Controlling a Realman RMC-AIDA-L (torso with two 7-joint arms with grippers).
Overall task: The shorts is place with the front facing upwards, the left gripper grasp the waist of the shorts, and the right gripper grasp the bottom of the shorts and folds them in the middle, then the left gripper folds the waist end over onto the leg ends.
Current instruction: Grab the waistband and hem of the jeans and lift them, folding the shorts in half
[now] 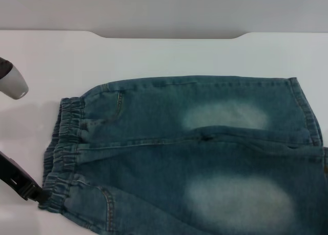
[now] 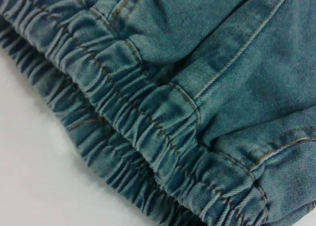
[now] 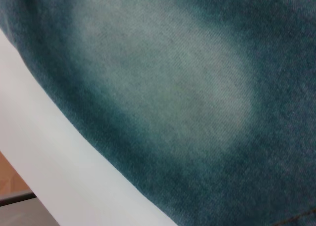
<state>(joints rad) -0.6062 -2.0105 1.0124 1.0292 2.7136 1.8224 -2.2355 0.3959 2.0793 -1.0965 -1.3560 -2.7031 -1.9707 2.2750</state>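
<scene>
The blue washed-denim shorts (image 1: 195, 153) lie flat on the white table, with two pale faded thigh patches facing up. Their gathered elastic waist (image 1: 64, 148) is at the left. The stitched hem (image 1: 307, 112) of the far leg is at the right, and the near leg runs past the picture's edge. My left gripper (image 1: 32, 191), a black claw, reaches in from the lower left and meets the near corner of the waistband. The left wrist view is filled by the ruffled waistband (image 2: 148, 122). The right wrist view looks closely at a pale patch (image 3: 168, 83). The right gripper is out of view.
A white-grey rounded arm segment (image 1: 13, 82) shows at the left edge. The white table (image 1: 169, 55) extends beyond the shorts to a notched far edge. In the right wrist view the table's edge (image 3: 59, 176) runs just beside the denim.
</scene>
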